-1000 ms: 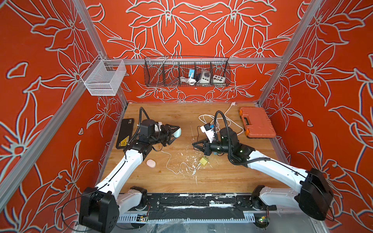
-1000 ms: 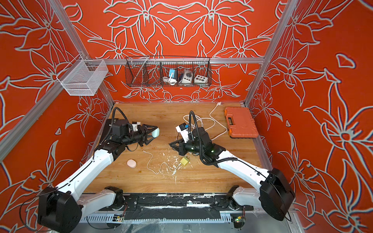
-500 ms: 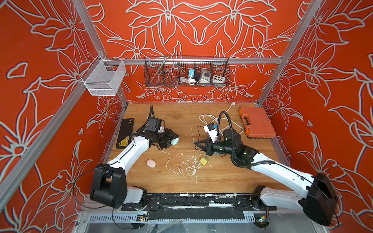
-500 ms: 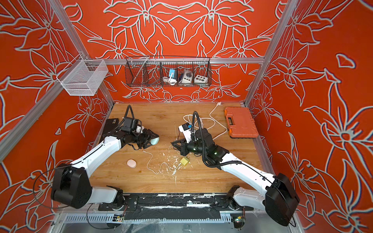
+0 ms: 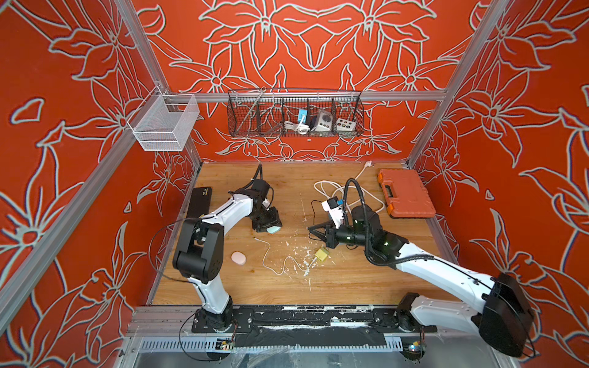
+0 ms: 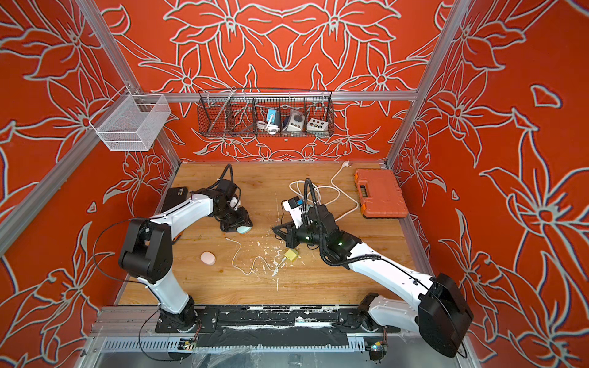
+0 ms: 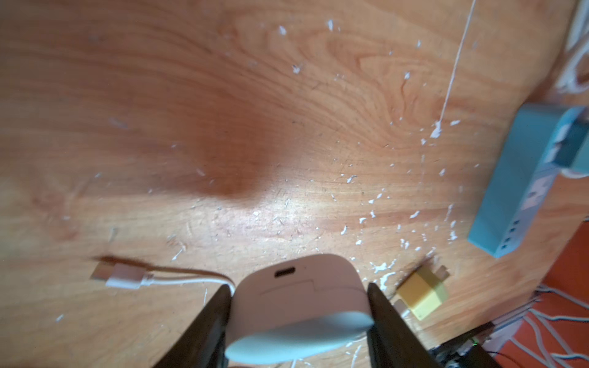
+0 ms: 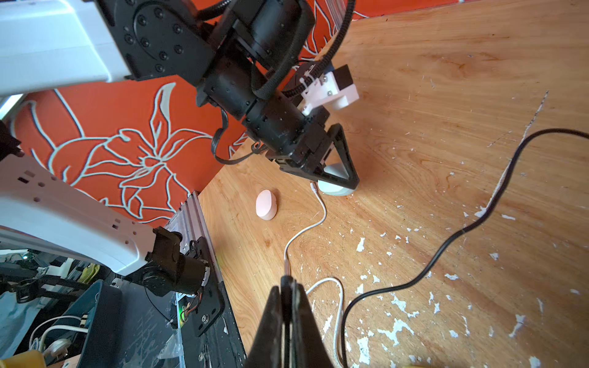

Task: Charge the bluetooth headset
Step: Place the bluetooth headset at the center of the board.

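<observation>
Case (image 7: 299, 302) gripped in left fingers (image 7: 204, 328), port (image 7: 284, 273) exposed, plug (image 7: 124, 276) nearby on counter (image 7: 287, 111); right fingers (image 8: 274, 328) closed, empty. Next: grasp plug, line up with port.

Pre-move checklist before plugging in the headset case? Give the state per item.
1. Case gripped: ok. The left claw clamps the case on both sides.
2. Port exposed: ok. The port faces out between the fingers, unblocked.
3. Plug reachable: ok. The plug lies free on the table near the case, not inserted.
4. Right claw ready to pick: not ok. The right claw is shut and empty; it must open first.
5. Charger powered: not ok. The charger lies on the table, apart from the strip.
</observation>
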Robot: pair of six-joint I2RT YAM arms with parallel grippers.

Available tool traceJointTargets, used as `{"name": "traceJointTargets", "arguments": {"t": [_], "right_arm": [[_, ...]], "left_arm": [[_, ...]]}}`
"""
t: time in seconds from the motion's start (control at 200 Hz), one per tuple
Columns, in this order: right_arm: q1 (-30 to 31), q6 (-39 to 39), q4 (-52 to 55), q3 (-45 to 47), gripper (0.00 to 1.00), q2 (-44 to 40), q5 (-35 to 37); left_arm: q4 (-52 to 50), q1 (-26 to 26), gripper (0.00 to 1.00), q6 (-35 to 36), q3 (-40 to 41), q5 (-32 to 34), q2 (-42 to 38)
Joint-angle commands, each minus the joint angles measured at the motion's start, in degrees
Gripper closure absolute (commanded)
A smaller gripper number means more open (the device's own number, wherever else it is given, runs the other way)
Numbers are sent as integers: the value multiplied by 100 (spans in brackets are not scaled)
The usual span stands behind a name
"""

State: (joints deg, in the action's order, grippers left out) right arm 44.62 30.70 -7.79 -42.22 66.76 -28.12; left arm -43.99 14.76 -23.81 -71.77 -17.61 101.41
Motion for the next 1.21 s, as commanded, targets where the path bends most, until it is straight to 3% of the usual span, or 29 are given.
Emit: {"name": "traceJointTargets", "arguments": {"t": [0.0, 0.43, 0.991, 1.201], "right_arm": [[-29, 49, -174, 86, 99, 39, 96], [-32, 106, -281, 182, 99, 46, 119], [-33, 52, -261, 252, 99, -157, 69], [-38, 6, -166, 256, 100, -252, 105]], "left_arm": [[-537, 269, 50, 761, -378, 505, 331], [-827, 824, 48, 1541, -955, 1409, 1265], [-892, 844, 32, 1251, -1162, 1606, 1670], [-606, 844, 27, 773, -897, 1510, 1313]]}}
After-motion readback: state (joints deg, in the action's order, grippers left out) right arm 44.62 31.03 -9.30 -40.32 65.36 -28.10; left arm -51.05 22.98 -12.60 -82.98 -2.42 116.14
